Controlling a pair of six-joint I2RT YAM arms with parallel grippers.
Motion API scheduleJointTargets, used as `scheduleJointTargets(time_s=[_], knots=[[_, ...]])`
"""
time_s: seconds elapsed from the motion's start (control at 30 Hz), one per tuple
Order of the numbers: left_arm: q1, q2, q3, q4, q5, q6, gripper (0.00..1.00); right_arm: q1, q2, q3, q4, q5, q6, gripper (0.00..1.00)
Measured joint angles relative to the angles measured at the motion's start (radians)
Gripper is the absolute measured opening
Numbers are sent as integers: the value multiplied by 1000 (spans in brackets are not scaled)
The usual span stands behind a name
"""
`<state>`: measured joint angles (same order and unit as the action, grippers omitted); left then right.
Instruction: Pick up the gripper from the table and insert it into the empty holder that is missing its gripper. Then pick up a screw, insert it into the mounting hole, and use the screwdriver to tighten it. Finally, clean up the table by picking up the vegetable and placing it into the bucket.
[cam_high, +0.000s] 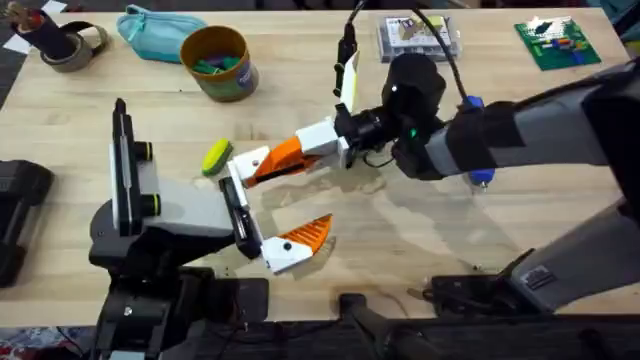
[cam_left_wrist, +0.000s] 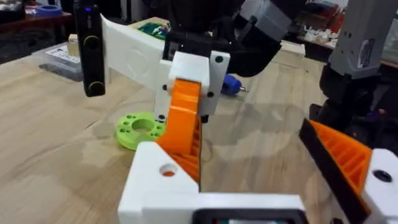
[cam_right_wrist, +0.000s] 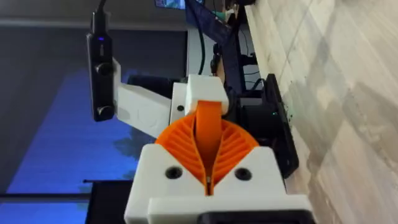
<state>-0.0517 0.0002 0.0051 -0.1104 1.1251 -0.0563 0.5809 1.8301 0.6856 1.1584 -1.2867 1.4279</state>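
My right gripper (cam_high: 285, 158) (cam_right_wrist: 208, 124) is shut on the orange ribbed gripper wedge (cam_high: 272, 163) (cam_left_wrist: 184, 118) (cam_right_wrist: 209, 140). The wedge's end meets the white holder (cam_high: 247, 163) (cam_left_wrist: 163, 171) (cam_right_wrist: 200, 87) on the left arm's black bar. My left gripper (cam_high: 280, 200) stands open; its other finger carries the twin orange wedge (cam_high: 306, 235) (cam_left_wrist: 341, 155). The yellow-green vegetable (cam_high: 216, 157) lies on the table (cam_high: 420, 230) just left of the holder. At the back stands the ochre bucket (cam_high: 217, 62). The blue screwdriver (cam_high: 479, 177) (cam_left_wrist: 230, 84) lies partly under the right arm. The screw is out of view.
A bright-green ring with holes (cam_left_wrist: 140, 129) lies beside the holder. Along the far edge sit a teal pouch (cam_high: 155, 35), a tape roll (cam_high: 66, 46), a clear box (cam_high: 418, 38) and a green board (cam_high: 556, 42). A black block (cam_high: 20, 215) sits at the left edge.
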Motion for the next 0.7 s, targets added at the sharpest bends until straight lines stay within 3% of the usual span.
scheduleJointTargets(time_s=[0.7], knots=[[-6, 0, 0, -3, 16, 3, 986, -19, 3, 2, -5, -50, -27, 24]])
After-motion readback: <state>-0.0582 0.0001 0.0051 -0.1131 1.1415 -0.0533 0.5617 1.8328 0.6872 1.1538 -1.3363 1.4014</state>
